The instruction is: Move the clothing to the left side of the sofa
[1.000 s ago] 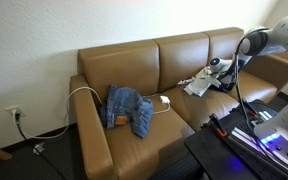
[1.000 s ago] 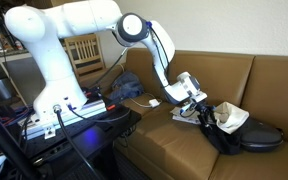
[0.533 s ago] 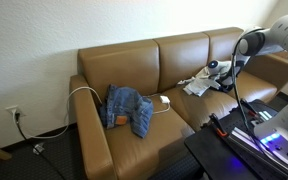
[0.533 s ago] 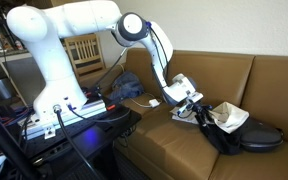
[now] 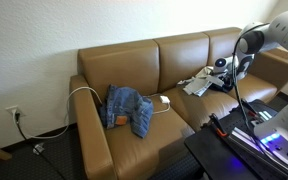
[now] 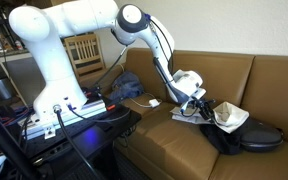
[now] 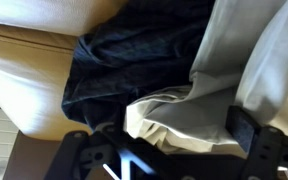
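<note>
The tan leather sofa (image 5: pixel 184 55) carries blue jeans (image 5: pixel 129 108) on one end seat in an exterior view. At the other end lie a white-grey shirt (image 5: pixel 197 85) and a dark top (image 6: pixel 246 138). My gripper (image 6: pixel 202 106) hangs low over that pile. In the wrist view the gripper (image 7: pixel 164 142) is open, its dark fingers (image 7: pixel 252 135) standing wide on either side of a bunched fold of the white shirt (image 7: pixel 184 112). The dark top (image 7: pixel 124 60) lies beyond the fold on the sofa seat (image 7: pixel 24 80).
A thin white cable (image 5: pixel 84 92) runs over the sofa arm to a white charger (image 5: pixel 165 99) beside the jeans. A wall socket (image 5: pixel 13 113) sits low beside the sofa. The black robot table (image 5: pixel 234 150) stands in front of the sofa, and a wooden chair (image 6: pixel 84 50) behind the arm.
The gripper has risen slightly and turned a little over the shirt pile. Its jaws stay wide. The garments have not moved.
</note>
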{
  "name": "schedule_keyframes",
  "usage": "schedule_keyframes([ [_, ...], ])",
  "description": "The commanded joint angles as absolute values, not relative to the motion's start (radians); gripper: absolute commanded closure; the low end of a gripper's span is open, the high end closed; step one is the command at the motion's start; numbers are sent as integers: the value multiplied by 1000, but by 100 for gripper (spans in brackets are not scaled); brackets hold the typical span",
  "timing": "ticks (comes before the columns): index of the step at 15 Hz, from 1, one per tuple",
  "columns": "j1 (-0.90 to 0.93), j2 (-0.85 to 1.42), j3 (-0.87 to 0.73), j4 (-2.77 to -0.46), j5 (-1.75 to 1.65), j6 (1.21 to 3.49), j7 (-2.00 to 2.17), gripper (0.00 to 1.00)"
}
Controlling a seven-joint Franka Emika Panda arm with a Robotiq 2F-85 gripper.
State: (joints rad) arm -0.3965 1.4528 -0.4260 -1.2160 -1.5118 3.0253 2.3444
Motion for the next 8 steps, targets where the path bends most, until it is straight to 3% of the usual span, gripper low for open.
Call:
schedule_keyframes([
  [1, -379, 1462, -445, -1206, -1539, 3024, 2412, 0],
  [5, -410, 1466, -356, -1218, -1420, 2908, 2329, 0],
  [8, -375, 1475, -376, -1187, -1499, 2795, 2479, 0],
])
